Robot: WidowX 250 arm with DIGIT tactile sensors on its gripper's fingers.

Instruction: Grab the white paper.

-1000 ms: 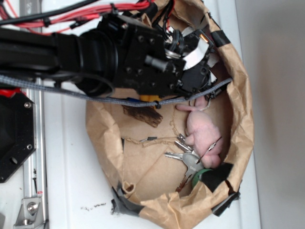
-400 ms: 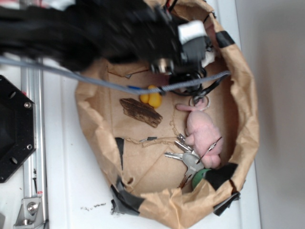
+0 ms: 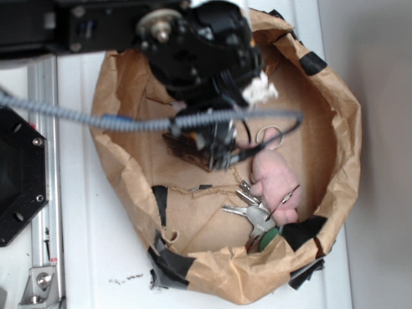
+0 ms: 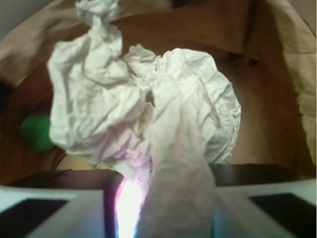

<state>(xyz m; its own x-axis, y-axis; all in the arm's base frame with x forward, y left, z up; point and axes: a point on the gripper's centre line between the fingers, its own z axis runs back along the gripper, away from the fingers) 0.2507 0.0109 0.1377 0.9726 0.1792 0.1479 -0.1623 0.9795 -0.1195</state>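
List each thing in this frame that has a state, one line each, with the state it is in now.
gripper: shut on the white paper, above the bag floor
white paper: crumpled, held in the gripper
brown paper bag: open, sides rolled down, taped with black tape
pink plush toy: lying on the bag floor
keys: lying flat beside the plush toy
pale ring: lying flat
wood piece: lying flat, partly hidden by the arm
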